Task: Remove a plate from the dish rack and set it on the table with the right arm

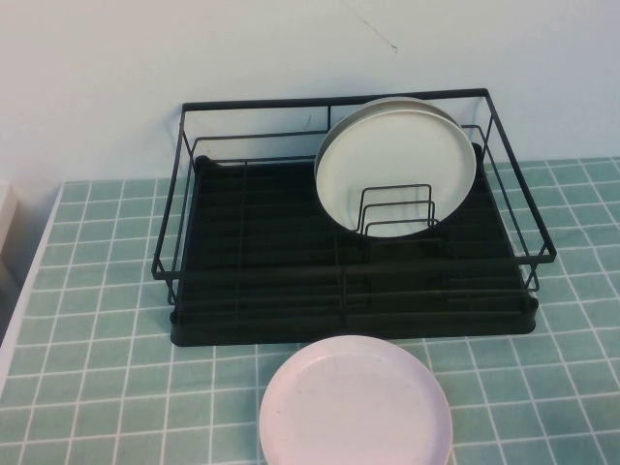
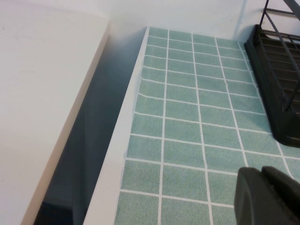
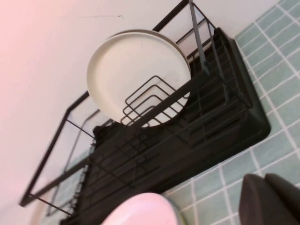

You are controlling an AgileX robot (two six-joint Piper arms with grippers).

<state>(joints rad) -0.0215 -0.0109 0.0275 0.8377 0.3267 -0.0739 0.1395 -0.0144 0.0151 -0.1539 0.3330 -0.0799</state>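
Note:
The white plate [image 1: 397, 165] stands on edge in the back right of the black wire dish rack [image 1: 262, 247], behind small wire dividers. The rim of a duller grey-white plate [image 1: 387, 104] shows close behind it. The plate [image 3: 136, 70] and rack [image 3: 211, 117] also show in the right wrist view. My right gripper [image 3: 264, 187] is shut and empty, above the teal tiled table [image 1: 97, 320] in front of the rack. My left gripper [image 2: 261, 176] is shut and empty over the table's left part, beside the rack's end [image 2: 276, 70]. Neither arm shows in the high view.
A pale pink plate [image 1: 354, 407] lies flat on the table just in front of the rack; it also shows in the right wrist view [image 3: 140, 211]. The table's white left edge [image 2: 126, 140] drops to a gap beside a white surface [image 2: 42, 93].

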